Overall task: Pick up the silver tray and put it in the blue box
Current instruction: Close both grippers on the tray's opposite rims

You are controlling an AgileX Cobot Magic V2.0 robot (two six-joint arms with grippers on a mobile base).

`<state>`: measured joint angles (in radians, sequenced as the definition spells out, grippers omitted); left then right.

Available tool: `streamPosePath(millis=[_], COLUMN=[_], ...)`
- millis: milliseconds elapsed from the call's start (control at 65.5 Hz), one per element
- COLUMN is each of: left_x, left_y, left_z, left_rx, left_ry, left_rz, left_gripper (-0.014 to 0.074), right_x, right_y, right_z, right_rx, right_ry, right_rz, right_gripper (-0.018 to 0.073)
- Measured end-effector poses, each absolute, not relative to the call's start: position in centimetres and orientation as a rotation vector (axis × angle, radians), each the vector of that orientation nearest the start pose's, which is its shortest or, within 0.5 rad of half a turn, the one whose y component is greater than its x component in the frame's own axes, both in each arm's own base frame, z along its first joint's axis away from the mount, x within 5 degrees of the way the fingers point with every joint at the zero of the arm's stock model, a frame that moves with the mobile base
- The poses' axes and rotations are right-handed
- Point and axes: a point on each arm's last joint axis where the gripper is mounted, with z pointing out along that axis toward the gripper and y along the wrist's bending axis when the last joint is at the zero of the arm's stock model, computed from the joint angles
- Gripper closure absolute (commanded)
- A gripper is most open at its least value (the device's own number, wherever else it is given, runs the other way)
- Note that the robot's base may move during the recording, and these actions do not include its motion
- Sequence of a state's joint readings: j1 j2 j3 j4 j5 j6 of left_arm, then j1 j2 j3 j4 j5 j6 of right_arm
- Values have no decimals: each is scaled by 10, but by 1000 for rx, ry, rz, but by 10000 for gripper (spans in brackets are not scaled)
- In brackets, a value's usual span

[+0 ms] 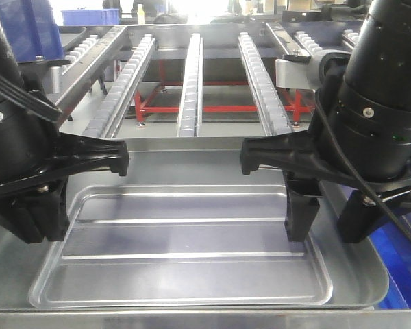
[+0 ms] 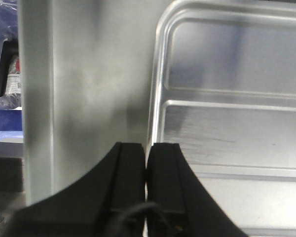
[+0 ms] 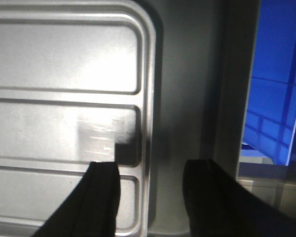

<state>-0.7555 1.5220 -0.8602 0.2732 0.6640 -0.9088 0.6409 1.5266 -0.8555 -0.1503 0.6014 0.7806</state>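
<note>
Nesting in one grey tray (image 1: 192,154), one silver tray (image 1: 185,240): left pincer (image 2: 147,148) clamps its rim (right pincer (image 3: 152,165) gapes).

silver tray (image 1: 185,253) lies flat inside a larger grey tray (image 1: 192,161).

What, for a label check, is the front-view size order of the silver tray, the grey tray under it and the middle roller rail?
1. grey tray
2. silver tray
3. middle roller rail, though it is farther away, so its true size is unsure.
</note>
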Motion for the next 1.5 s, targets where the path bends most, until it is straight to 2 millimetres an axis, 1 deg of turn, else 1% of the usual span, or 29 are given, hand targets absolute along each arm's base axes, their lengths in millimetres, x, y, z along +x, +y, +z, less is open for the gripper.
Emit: streamPosePath(millis=[122,153,214,290,320,366,580,778,1129,1221,1389,1496], left_x=[213,213,213,213,212,212,215,216,218,218,219,221], left_y=[-180,-180,-181,-182,-183,-185,-190,-192,-191,-192,-192,-193], left_z=[204,203,198,193,193,191,200,202,203,201,198,192], left_rx=[52,54,61,70,76,73,49,48,66,68,78,90], left_ry=[2766,2770,2788,2808,2809,2818,2821,2815,2803,2808,2811,2823], left_rz=[-148,-142,-115,-89,-88,-85,-103,-108,-93,-86,-69,-41], left_gripper=[602,582,491,350,316,295,347,394,405,405,405,406], right_x=[231,231,231,232,232,232,232,232,234,235,238,239], right_y=[162,163,163,164,164,164,164,164,166,167,169,170], right_z=[203,203,203,204,204,204,204,204,205,201,187,183], right_rx=[45,44,44,43,42,42,42,42,39,38,35,32], right_ry=[2770,2768,2761,2754,2752,2752,2750,2750,2722,2733,2773,2780], right_rz=[238,240,247,256,258,258,260,260,291,281,246,239], right_gripper=[134,134,134,134,134,134,134,134,134,134,134,134])
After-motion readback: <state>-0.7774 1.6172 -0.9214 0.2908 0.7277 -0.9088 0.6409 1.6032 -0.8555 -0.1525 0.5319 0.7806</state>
